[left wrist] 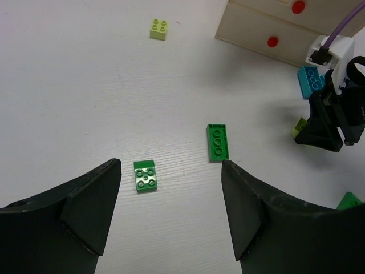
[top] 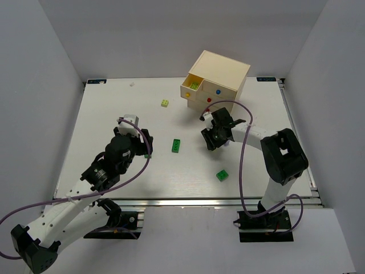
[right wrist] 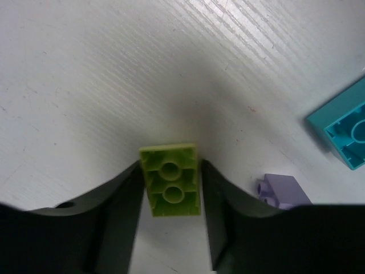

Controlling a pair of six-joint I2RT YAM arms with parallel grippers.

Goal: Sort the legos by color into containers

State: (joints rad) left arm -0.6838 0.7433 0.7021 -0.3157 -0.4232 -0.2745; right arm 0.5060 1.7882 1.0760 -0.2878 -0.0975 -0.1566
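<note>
Two grippers, two separate worries. My right gripper (right wrist: 170, 171) is pinched narrow on a small lime-yellow studded plastic brick (right wrist: 170, 191). It holds the brick by its long sides, hollow underside facing my wrist camera, far end poking past my fingertips (right wrist: 122, 194). The grip is on smooth walls only, so I judge a quick swing could let the brick twist or slide out. I cannot tell whether it is clear of the white table (right wrist: 85, 85), and dragging it would risk the same. Just to the right of those fingers lies a small lilac plastic brick (right wrist: 282, 191), and further ahead on that side a teal-blue plastic brick (right wrist: 342, 128); a sideways move would knock them about. The open top drawer (top: 186, 91) of the cream wooden box-shaped chest (top: 222, 68) sits ahead of this gripper. Its mouth is small, so a release short of it would drop the brick outside.

My left gripper (left wrist: 171, 165) stands wide open, holding nothing. A dark green square plastic brick (left wrist: 145, 175) shows between its fingers and a dark green oblong plastic brick (left wrist: 217, 142) just ahead of the right one. Closing off-centre once down at the table would shove the square brick aside or catch the oblong one.
</note>
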